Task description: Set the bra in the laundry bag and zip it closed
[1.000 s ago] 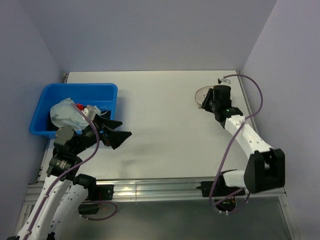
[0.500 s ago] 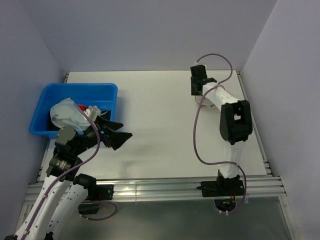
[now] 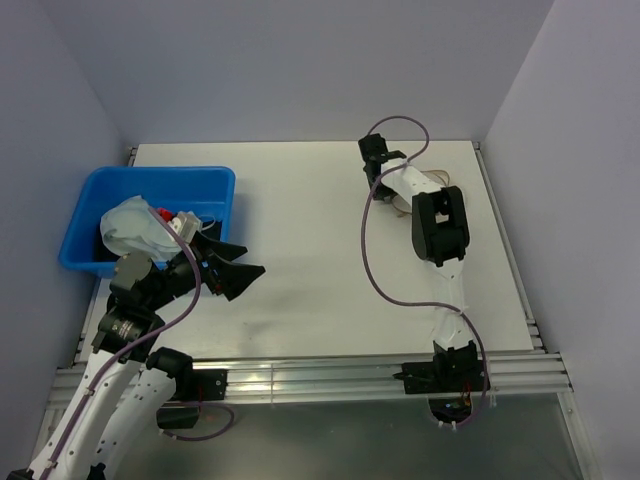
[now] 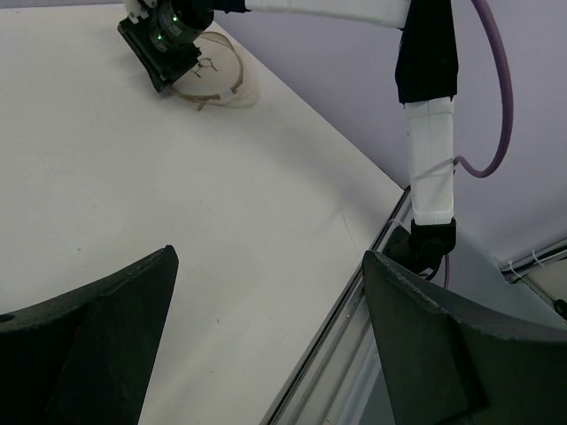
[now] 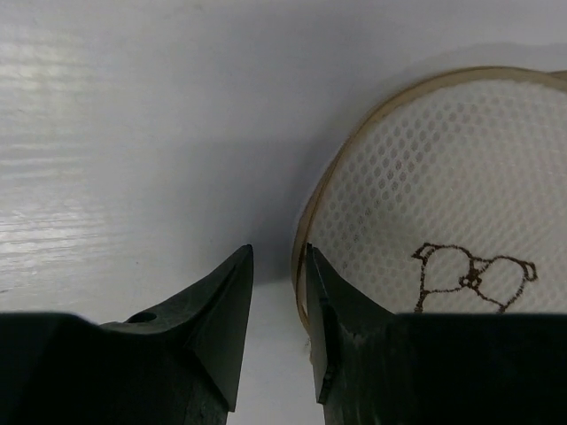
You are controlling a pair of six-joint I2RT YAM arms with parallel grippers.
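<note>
White counter [image 3: 300, 260] and pale lilac walls framed a spread-out scene. The bra [image 3: 132, 228] lay heaped in the blue tub [image 3: 215, 178] at the far left, on top of darker things I could not make out. The bag [image 5: 425, 177] sat flat at the far right, well apart from it.

The left end effector [image 4: 270, 266] hung beside the tub with its jaws spread wide and nothing in them. The right end effector [image 5: 278, 252] was low over the counter, its jaws only a slit apart. The bag's tan rim lay at the mouth of that slit, and nothing looked clamped.

Several things could have gone wrong from there.
- The bag looked light and limp, so a push on its rim would likely have skidded it rather than opened it.
- No zip pull showed in any view (a poor start for finding the opening).
- The bra's thin straps could have caught on the tub wall or dragged other items out.
- Soft fabric held by a corner might have slipped on the long carry across.

By count there were one bra, one bag, one tub and two arms.
</note>
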